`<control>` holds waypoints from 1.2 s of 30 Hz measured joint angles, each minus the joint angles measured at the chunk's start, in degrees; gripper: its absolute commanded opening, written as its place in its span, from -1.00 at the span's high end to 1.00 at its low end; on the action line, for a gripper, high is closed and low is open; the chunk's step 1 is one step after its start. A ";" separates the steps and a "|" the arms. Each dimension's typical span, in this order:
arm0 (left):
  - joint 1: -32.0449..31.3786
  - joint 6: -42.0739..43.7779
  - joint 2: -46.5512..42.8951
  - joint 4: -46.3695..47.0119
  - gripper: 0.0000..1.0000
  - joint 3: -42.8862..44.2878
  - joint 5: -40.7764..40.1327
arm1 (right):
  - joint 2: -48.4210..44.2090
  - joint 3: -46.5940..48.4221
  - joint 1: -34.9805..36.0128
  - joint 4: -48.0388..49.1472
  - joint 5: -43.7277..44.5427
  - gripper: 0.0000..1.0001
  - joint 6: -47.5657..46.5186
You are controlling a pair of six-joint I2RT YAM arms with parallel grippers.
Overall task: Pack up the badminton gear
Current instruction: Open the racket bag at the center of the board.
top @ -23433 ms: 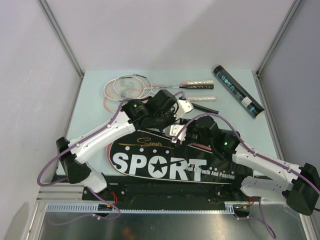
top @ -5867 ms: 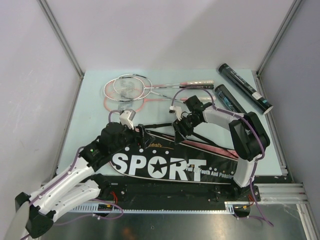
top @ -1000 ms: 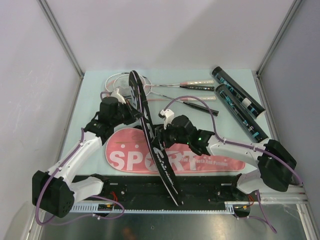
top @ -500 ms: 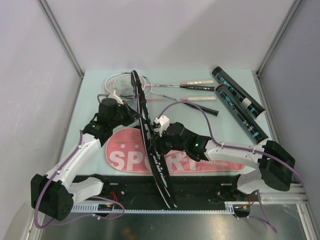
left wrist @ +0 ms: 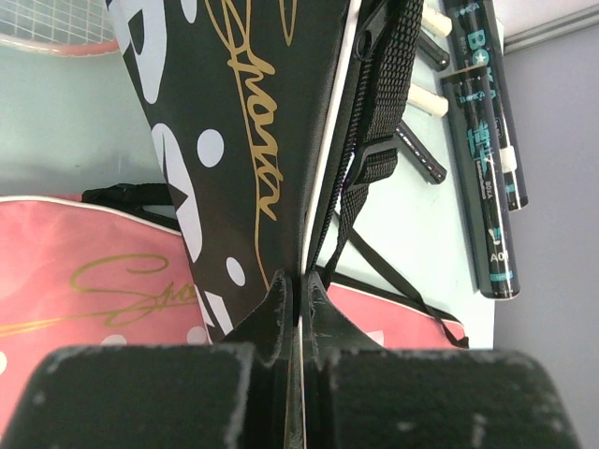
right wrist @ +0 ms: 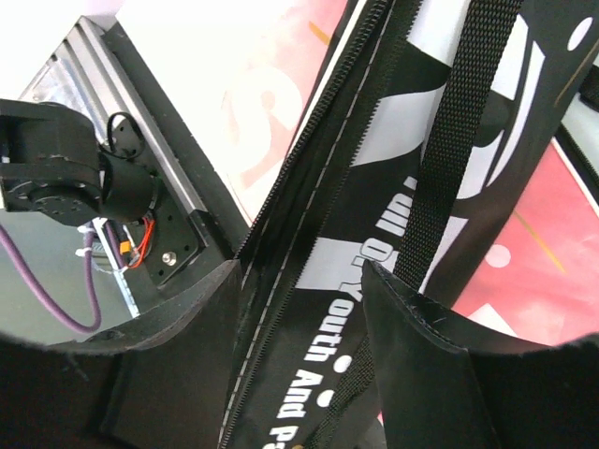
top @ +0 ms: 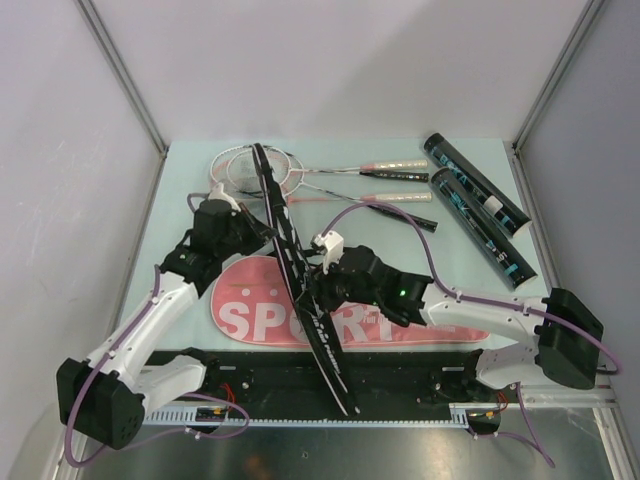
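Holding the black bag up on edge at frame centre, left gripper (left wrist: 299, 285) pinches its rim, fingers pressed together. Right gripper (right wrist: 301, 281) spread, straddling the bag's zipper edge. Rackets (top: 232, 172) lie upper left, tubes (top: 478, 184) upper right, pink bag lower centre.

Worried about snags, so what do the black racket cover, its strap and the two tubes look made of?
Black racket cover: smooth, faintly shiny synthetic sheet, likely vinyl or coated fabric; printed lettering, zip edge. Strap: matte woven webbing, probably nylon; ribbed weave shows. Tubes: glossy dark shells, cardboard or plastic, can't tell.
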 measured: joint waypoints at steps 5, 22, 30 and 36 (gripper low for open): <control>0.00 -1.29 -1.38 -1.29 0.99 -0.13 -1.66 | 0.07 -0.26 0.35 0.63 -1.07 -0.13 1.20; 0.00 -2.97 -2.47 -2.29 0.99 -0.63 -3.39 | 1.20 -0.85 -0.57 2.08 -0.24 0.18 1.64; 0.00 -3.23 -2.89 -2.71 0.99 -0.83 -3.39 | 4.87 -0.90 -2.14 6.03 -6.47 0.04 1.44; -0.02 -3.61 -2.89 -2.69 0.99 -0.83 -3.58 | 5.40 -1.49 -4.07 9.27 -12.11 0.09 1.70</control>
